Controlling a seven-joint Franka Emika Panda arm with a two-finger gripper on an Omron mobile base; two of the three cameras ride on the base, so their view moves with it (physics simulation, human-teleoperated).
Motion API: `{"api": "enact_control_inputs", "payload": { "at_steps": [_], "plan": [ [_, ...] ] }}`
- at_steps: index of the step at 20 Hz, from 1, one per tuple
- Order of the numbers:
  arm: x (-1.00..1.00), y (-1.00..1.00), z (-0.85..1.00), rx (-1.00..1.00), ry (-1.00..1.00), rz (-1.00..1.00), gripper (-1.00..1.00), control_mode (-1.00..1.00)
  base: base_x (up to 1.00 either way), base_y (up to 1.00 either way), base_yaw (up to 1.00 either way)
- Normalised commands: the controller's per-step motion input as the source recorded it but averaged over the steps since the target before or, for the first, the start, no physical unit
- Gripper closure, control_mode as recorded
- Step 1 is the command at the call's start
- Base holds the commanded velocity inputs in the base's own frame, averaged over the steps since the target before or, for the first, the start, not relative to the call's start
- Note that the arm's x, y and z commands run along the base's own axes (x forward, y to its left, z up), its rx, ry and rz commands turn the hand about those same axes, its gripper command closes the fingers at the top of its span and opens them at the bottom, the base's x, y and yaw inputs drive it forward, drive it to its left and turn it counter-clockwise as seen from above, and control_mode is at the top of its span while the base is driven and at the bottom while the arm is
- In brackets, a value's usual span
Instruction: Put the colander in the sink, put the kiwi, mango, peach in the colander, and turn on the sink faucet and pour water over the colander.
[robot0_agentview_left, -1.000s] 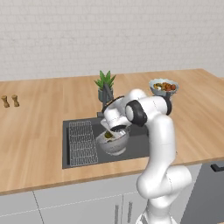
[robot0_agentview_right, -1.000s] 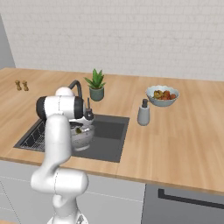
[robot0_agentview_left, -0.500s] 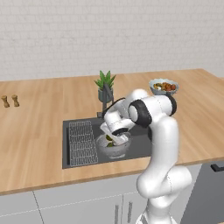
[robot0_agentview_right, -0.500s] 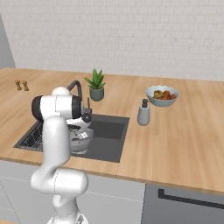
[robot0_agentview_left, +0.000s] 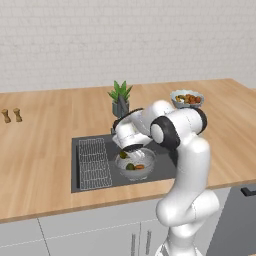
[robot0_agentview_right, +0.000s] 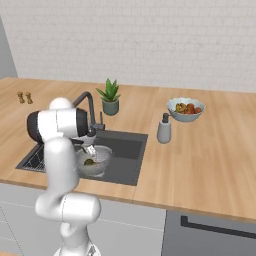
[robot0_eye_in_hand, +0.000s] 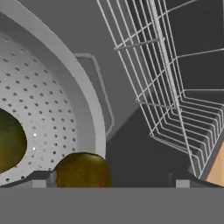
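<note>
The grey holed colander (robot0_agentview_left: 136, 170) (robot0_agentview_right: 96, 161) (robot0_eye_in_hand: 57, 100) stands in the dark sink (robot0_agentview_left: 162, 167) (robot0_agentview_right: 125, 150). In it lie a greenish fruit (robot0_agentview_left: 130, 166) (robot0_eye_in_hand: 8, 140) and the orange-red peach (robot0_agentview_left: 140, 166). My gripper (robot0_agentview_left: 125, 149) (robot0_agentview_right: 90, 149) (robot0_eye_in_hand: 110, 179) hangs open just over the colander's rim. A brownish-green fruit (robot0_agentview_left: 123, 155) (robot0_eye_in_hand: 83, 170) sits loose between the wide-apart fingertips, at the rim's inner edge. Which greenish fruit is the kiwi and which the mango I cannot tell. The dark faucet (robot0_agentview_right: 92, 112) rises behind the sink. Water is out of view.
A wire rack (robot0_agentview_left: 95, 162) (robot0_eye_in_hand: 175, 87) fills the sink's left part. On the counter are a potted plant (robot0_agentview_left: 120, 97) (robot0_agentview_right: 109, 96), a pale blue fruit bowl (robot0_agentview_left: 186, 98) (robot0_agentview_right: 185, 108), a soap dispenser (robot0_agentview_right: 164, 130) and two small shakers (robot0_agentview_left: 11, 115) (robot0_agentview_right: 24, 97).
The jaws have opened wide and let go of the brownish-green fruit over the colander. The hand has stayed almost in place.
</note>
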Motion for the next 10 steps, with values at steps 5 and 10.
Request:
{"api": "enact_control_inputs", "payload": {
  "at_steps": [5,10],
  "plan": [
    [-0.97,-0.69,-0.06,0.00,-0.07,0.00,-1.00,-1.00,0.00,0.00,0.00],
    [-0.87,-0.79,0.18,0.00,-0.10,0.00,-1.00,-1.00,0.00,0.00,0.00]
  ]
}}
